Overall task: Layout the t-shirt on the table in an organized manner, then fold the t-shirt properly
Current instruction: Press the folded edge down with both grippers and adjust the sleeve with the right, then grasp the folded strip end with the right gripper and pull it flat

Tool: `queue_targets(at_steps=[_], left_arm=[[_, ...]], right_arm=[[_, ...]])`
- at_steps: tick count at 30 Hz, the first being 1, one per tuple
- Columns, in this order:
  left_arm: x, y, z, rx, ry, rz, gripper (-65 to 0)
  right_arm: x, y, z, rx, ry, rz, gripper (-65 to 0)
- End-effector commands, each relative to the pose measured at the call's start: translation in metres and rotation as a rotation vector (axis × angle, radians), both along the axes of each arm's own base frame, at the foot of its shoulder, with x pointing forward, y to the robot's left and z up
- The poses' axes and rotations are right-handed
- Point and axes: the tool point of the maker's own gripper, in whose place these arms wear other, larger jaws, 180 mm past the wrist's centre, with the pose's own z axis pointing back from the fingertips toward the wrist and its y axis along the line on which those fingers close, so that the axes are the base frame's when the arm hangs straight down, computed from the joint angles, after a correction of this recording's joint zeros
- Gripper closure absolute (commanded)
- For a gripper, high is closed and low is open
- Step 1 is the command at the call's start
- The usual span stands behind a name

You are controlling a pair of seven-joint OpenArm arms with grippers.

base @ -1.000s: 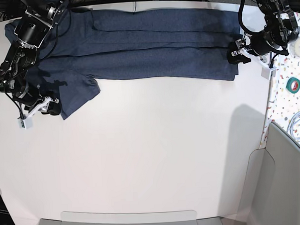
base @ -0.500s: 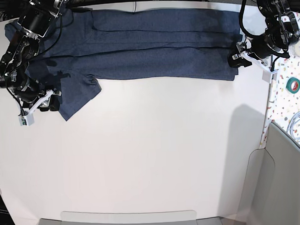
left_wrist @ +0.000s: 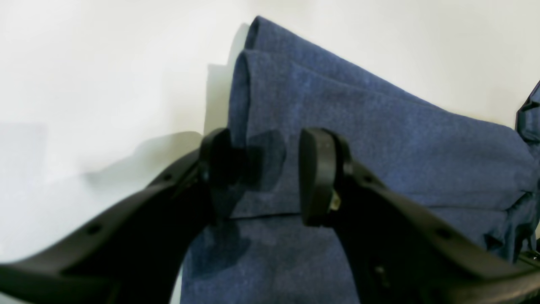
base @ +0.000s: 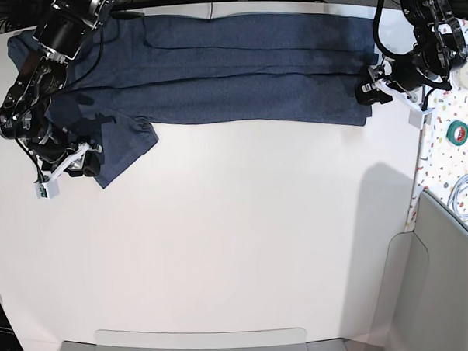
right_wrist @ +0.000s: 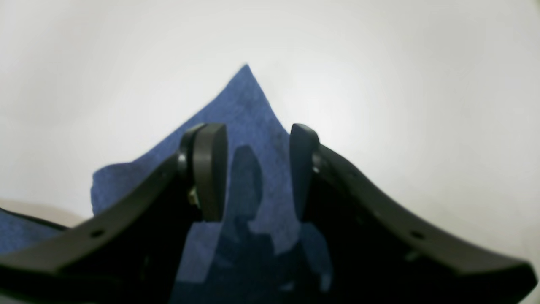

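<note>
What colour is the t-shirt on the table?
Dark heathered blue t-shirt; best seen in the base view.

Left gripper (left_wrist: 263, 177) well above the t-shirt (left_wrist: 379, 143), jaws standing apart with blue cloth showing in the gap between them, nothing pinched. Left finger (left_wrist: 215, 169) sits at the shirt's edge, right finger (left_wrist: 316, 177) over the fabric. Two folded layers end in rounded edges at far centre. White table (left_wrist: 84, 84) bare to the left and beyond. Finger shadows fall on the cloth.
</note>
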Motion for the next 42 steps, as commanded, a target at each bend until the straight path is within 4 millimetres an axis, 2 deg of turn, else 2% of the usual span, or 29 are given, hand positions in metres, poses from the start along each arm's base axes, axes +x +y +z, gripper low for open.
queue_targets(at_steps=[1, 6, 14, 18, 22, 24, 27, 29, 32, 34, 36, 39, 42], left_arm=[[0.006, 0.002, 0.009, 0.008, -0.034, -0.01, -25.3], [0.005, 0.002, 0.009, 0.008, -0.033, -0.011, -25.3], [0.005, 0.003, 0.009, 0.009, -0.034, -0.008, -25.3], [0.005, 0.003, 0.009, 0.009, -0.035, -0.007, -25.3], [0.005, 0.002, 0.009, 0.008, -0.034, -0.01, -25.3], [0.005, 0.002, 0.009, 0.008, -0.034, -0.01, -25.3], [0.005, 0.002, 0.009, 0.008, -0.033, -0.011, -25.3], [0.005, 0.002, 0.009, 0.008, -0.033, -0.011, -25.3], [0.005, 0.002, 0.009, 0.008, -0.033, -0.011, -25.3], [0.005, 0.002, 0.009, 0.008, -0.033, -0.011, -25.3], [0.005, -0.002, 0.007, -0.007, -0.034, -0.003, -25.3], [0.005, -0.005, 0.006, -0.014, -0.033, -0.004, -25.3], [0.004, -0.007, 0.005, -0.019, -0.031, -0.002, -25.3]], right_arm=[[0.013, -0.01, 0.015, -0.008, -0.049, -0.009, -24.5], [0.018, -0.015, -0.006, 0.056, -0.011, -0.032, -24.5], [0.02, -0.012, -0.01, 0.158, -0.018, -0.036, -24.5], [0.013, -0.01, -0.02, 0.196, 0.018, -0.037, -24.5], [0.01, -0.009, -0.023, 0.193, 0.035, -0.03, -23.7], [0.007, -0.01, -0.025, 0.19, 0.041, -0.031, -17.4], [0.006, -0.012, -0.026, 0.182, 0.046, -0.032, 0.0], [0.006, -0.013, -0.025, 0.155, 0.054, -0.006, 0.0], [0.012, -0.009, -0.011, 0.107, 0.02, 0.037, 0.0], [0.008, -0.009, 0.0, 0.065, -0.011, 0.052, 0.0], [0.005, -0.006, 0.02, 0.008, -0.069, 0.073, 0.0], [-0.008, -0.002, 0.042, -0.076, -0.127, 0.106, 0.0], [-0.028, 0.014, 0.054, -0.135, -0.157, 0.157, 0.0]])
